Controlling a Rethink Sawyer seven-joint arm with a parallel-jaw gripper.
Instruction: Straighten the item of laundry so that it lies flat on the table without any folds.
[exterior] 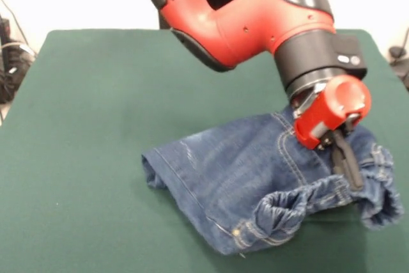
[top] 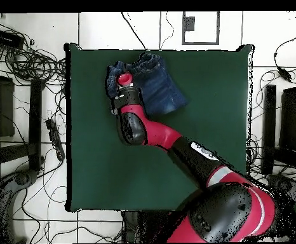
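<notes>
Denim jeans (exterior: 255, 183) lie bunched near one edge of the green tabletop (exterior: 83, 158), waistband curled over. Pincer (exterior: 344, 158) pinches that waistband. A sideways drag could deepen folds. Arm reaches across the jeans, wrist tipped downward.

A robotics lab is indicated. A green-clothed table (top: 100, 159) is set on a pale tiled floor (top: 100, 25), with loose cables (top: 33, 63) strewn beyond its edge on the gripper's side and dark equipment racks (top: 1, 105) placed along both sides of the room.
</notes>
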